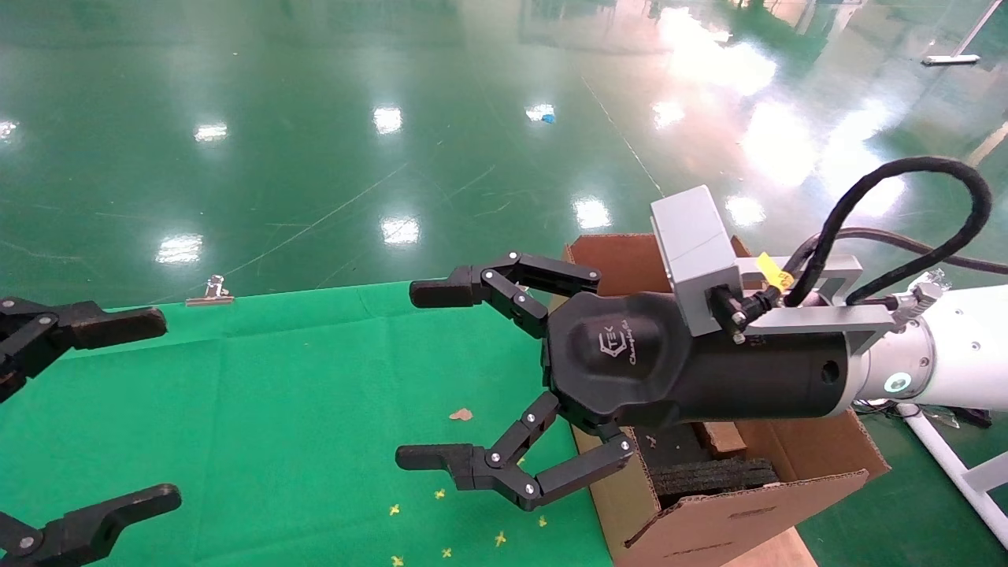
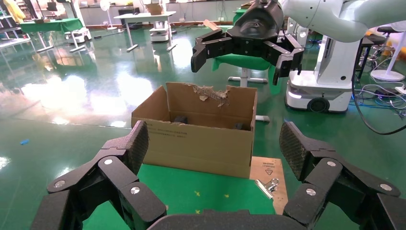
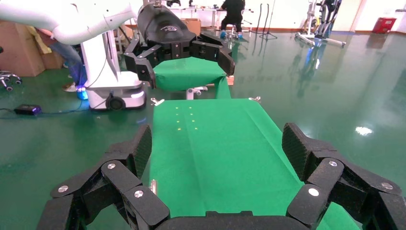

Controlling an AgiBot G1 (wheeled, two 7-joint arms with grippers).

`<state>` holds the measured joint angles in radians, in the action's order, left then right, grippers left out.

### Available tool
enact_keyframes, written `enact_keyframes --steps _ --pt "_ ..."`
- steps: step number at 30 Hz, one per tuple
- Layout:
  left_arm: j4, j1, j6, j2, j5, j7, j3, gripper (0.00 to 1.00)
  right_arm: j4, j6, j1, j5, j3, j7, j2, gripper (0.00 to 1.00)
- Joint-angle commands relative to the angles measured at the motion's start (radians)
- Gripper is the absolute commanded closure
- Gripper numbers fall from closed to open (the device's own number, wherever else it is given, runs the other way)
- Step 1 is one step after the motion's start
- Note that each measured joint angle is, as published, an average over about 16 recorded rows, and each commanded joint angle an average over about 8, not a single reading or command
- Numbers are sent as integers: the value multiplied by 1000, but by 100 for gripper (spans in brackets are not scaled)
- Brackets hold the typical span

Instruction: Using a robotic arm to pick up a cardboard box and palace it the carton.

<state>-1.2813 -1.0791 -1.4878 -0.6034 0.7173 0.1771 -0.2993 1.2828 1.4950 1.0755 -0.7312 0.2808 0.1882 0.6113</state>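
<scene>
brown corrugated carton [image 1: 709, 512] stands at the edge of the green-covered tabletop [image 1: 276, 409], its flaps up and one rear flap torn ragged in the left wrist view [image 2: 210, 93]. inside the carton lies black foam padding [image 1: 713, 472], with a small brown cardboard piece [image 1: 720, 437] showing just above the foam; whether that piece is the cardboard box cannot be told, since the wrist covers most of the interior. no box shows anywhere else on the green cloth.

right hand [image 1: 445, 378] hangs over the tabletop just beside the carton, its fingers spread wide and holding nothing, while its black wrist and grey camera block [image 1: 693, 244] sit above the carton's opening. the white robotic arm [image 1: 961, 354] reaches in from beyond the carton.

left hand [image 1: 118, 409] is well apart from the carton, at the far side of the tabletop, fingers also spread wide and empty.

small yellow marks [image 1: 441, 528] and a tan scrap [image 1: 461, 414] dot the cloth near the right hand, and a metal binder clip [image 1: 211, 293] grips the cloth's far edge.
</scene>
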Motion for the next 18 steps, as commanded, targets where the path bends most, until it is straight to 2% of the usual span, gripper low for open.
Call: enact_keyframes --steps 1,18 --pt "0 0 0 0 0 0 0 0 0 0 0 0 0 0 0 0" --pt "0 0 0 0 0 0 0 0 0 0 0 0 0 0 0 0"
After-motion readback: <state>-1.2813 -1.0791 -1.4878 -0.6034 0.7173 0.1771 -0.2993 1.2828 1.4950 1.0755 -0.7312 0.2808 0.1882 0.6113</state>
